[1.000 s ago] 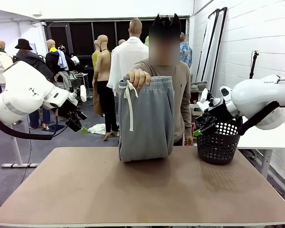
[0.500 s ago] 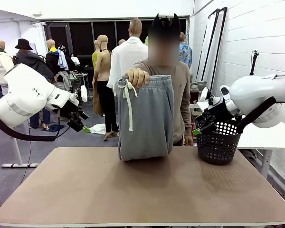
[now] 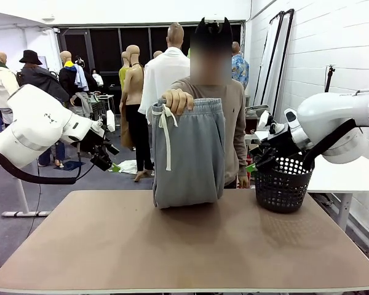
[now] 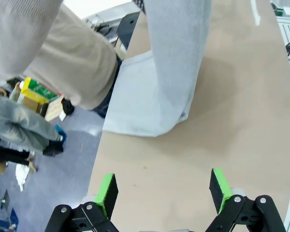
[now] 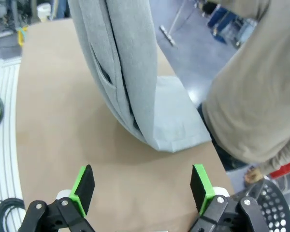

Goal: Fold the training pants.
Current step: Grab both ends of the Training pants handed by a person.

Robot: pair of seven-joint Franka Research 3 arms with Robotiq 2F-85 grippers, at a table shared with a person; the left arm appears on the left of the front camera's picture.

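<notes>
Over the brown tabletop point(image 3: 172, 246) a hand point(image 3: 179, 100) dangles light grey jersey training pants point(image 3: 194, 153), folding seemingly unstarted; left claw point(image 4: 163, 182) and right claw point(image 5: 142, 178) gape wide, empty.

The training pants point(image 3: 187, 153) are plain light grey, with a white drawstring point(image 3: 168, 132). The desk point(image 3: 184, 246) is flat brown with no pattern. At its far right corner, the basket point(image 3: 283, 187) is black, with a mesh of small holes. The left arm point(image 3: 31, 123) and right arm point(image 3: 332, 120) are white. The left claw point(image 4: 162, 188) and right claw point(image 5: 142, 186) are black with bright green pads point(image 4: 106, 189). The person's sweater point(image 3: 237, 117) is beige.
</notes>
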